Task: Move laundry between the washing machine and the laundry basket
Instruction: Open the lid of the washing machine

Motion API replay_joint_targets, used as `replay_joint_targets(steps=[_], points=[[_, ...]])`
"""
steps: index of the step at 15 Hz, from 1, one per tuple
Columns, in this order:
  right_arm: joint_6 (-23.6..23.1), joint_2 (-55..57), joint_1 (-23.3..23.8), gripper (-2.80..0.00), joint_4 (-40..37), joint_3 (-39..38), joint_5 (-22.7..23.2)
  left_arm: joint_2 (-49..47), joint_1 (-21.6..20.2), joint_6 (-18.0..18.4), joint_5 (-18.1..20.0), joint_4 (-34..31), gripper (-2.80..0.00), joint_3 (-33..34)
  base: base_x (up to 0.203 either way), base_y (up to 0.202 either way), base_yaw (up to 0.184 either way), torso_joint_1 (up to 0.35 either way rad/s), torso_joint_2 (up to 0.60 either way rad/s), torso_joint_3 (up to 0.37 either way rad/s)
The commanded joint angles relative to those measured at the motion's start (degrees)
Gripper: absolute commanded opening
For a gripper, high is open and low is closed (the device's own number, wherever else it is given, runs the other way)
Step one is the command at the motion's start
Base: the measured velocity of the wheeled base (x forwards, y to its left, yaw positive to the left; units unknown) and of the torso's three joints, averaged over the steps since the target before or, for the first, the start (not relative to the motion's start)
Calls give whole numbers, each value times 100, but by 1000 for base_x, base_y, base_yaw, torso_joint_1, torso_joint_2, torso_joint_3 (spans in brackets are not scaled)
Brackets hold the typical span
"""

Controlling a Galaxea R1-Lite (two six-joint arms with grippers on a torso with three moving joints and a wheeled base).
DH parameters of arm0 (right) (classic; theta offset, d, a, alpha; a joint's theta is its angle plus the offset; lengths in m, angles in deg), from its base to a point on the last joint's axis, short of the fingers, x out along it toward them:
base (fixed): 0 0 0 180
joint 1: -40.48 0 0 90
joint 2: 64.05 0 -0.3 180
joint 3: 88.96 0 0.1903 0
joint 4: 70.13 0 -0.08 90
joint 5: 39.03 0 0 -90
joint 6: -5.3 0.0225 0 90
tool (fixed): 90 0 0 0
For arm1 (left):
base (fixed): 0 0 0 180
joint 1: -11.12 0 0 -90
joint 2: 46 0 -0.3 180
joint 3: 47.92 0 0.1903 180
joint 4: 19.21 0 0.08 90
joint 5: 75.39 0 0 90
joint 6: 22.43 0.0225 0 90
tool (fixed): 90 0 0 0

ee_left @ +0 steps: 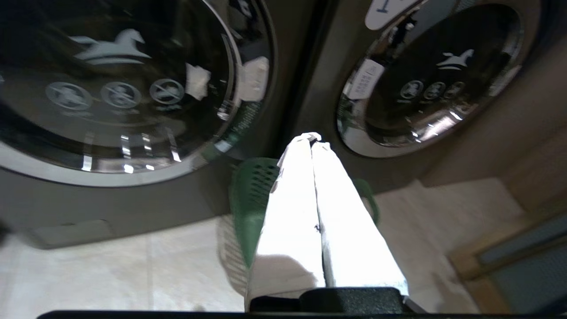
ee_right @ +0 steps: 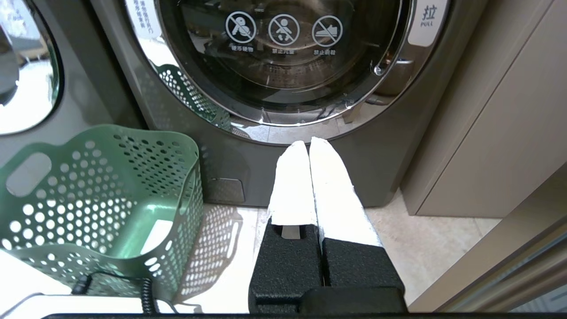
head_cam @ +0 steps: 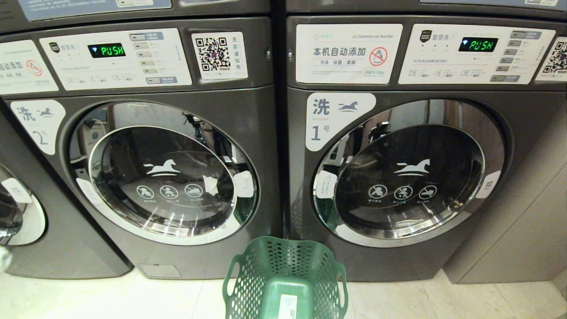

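Observation:
Two grey washing machines stand side by side, number 2 (head_cam: 164, 177) on the left and number 1 (head_cam: 412, 177) on the right, both round doors closed. A green perforated laundry basket (head_cam: 285, 279) sits on the floor between them; it looks empty. No laundry shows. My left gripper (ee_left: 312, 138) is shut with nothing in it, raised and pointing at the gap between the two machines above the basket (ee_left: 250, 190). My right gripper (ee_right: 308, 144) is shut and empty, low in front of machine 1 (ee_right: 283, 66), with the basket (ee_right: 102, 199) beside it. Neither arm shows in the head view.
A third machine's door (head_cam: 17, 212) shows at the far left. A beige cabinet panel (head_cam: 522, 230) stands to the right of machine 1. The floor is pale tile (head_cam: 443, 301). A coiled black cable (ee_right: 146, 297) is part of my own arm.

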Motion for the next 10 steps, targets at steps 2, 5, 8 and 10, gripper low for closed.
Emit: replay_joint_targets(steps=[2,5,8,10], points=[[138,4,-2,-280,13,-4,-18,-2674,85,-351,635,688,-280,-283,0,0,0,0,0,0],[138,4,-2,-280,13,-4,-18,-4194,416,-537,960,1760,-280,-247,0,0,0,0,0,0],[138,4,-2,-280,13,-4,-18,-5420,707,-615,1058,2868,-280,-590,0,0,0,0,0,0],[138,4,-2,-280,13,-4,-18,-5673,814,-626,831,3222,-187,-799,0,0,0,0,0,0]])
